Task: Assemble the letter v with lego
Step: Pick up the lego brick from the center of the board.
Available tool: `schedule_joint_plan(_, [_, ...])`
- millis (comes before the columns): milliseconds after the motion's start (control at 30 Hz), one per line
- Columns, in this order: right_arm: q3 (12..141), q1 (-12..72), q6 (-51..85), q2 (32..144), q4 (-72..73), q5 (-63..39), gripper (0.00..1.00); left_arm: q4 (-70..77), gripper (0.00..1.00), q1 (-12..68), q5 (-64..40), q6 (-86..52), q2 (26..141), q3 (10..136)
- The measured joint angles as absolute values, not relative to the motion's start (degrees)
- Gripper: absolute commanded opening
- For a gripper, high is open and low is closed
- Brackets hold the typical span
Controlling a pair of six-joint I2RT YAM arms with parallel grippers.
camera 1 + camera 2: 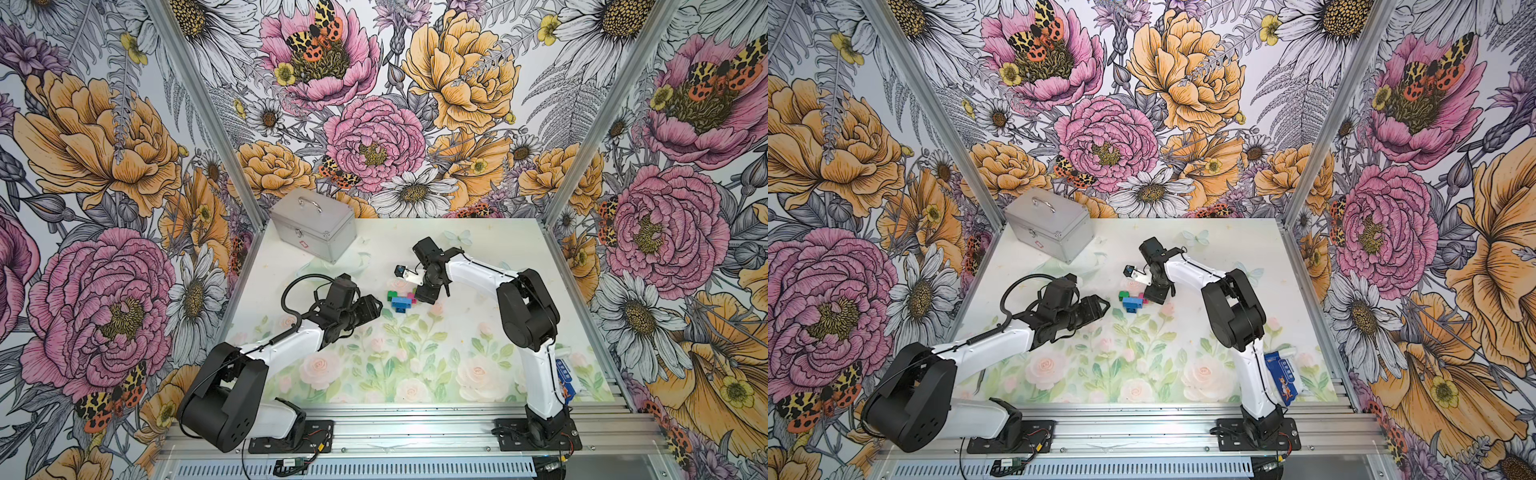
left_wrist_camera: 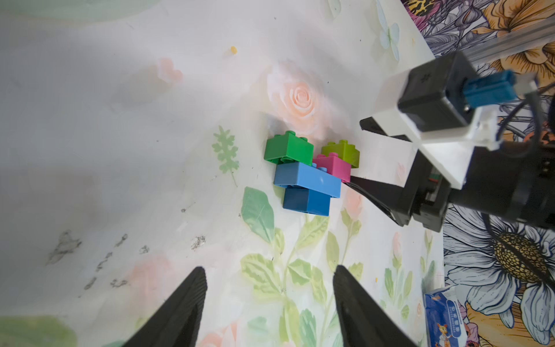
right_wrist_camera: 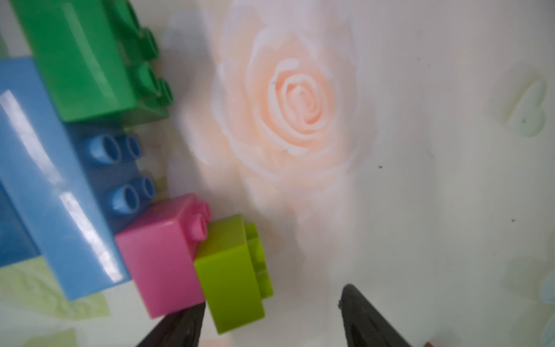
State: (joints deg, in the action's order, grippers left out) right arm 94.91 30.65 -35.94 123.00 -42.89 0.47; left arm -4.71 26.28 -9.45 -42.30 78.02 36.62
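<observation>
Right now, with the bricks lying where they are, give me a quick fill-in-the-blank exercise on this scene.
1. The lime brick is stuck to the ___ brick.
2. The green brick is attached to the long ___ brick.
3. The left hand and the right hand are both ___.
4. The silver case has a ___ on top.
Missing words: pink, light blue, open, handle.

I see dk blue brick [image 2: 306, 203], lt blue brick [image 2: 307, 179], pink brick [image 2: 335, 167], green brick [image 2: 288, 149], lime brick [image 2: 345, 153]. Table [image 1: 457, 374] w/ pastel rose print; case [image 1: 311, 224] silver; walls [image 1: 374, 124] floral.
</observation>
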Motion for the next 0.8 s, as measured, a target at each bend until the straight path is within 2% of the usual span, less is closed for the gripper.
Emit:
schedule_joint_plan(167, [96.3,30.4,-33.6,122.8,-42.9,1.3,0.75,-7.3,0.89,24.3,-9.5,-41.4,76.8,36.6])
schedule_joint_plan(200, [96.0,30.4,-32.3,122.4,-42.9,1.7,0.82,-7.8,0.92,23.9,-9.5,-41.1,76.3,36.6])
schedule_joint_plan(233, [95.8,30.4,-30.2,121.9,-43.0,2.5,0.98,-8.3,0.94,23.6,-9.5,-40.7,75.8,36.6])
schedule_joint_plan(267, [95.7,30.4,-27.4,121.1,-43.3,4.4,0.99,-8.7,0.96,23.2,-9.5,-40.5,75.1,36.6])
schedule_joint_plan(400, [95.4,29.3,-11.2,114.8,-43.2,12.3,0.99,-10.0,0.99,21.9,-9.6,-39.7,73.4,36.6])
schedule_joint_plan(600, [91.9,18.2,8.9,105.9,-42.4,12.0,0.99,-11.3,0.99,20.2,-10.0,-38.8,73.0,36.6])
schedule_joint_plan(633, [91.4,16.8,10.9,105.9,-42.4,12.3,0.98,-11.4,0.99,20.1,-10.1,-38.7,73.0,36.6])
schedule_joint_plan(733, [90.7,15.5,15.2,108.1,-43.0,12.4,0.84,-11.9,0.99,20.0,-10.2,-38.6,72.9,36.6])
schedule_joint_plan(800, [91.0,16.2,16.4,110.8,-43.1,12.0,0.8,-12.1,0.99,19.9,-10.5,-38.6,72.9,36.6])
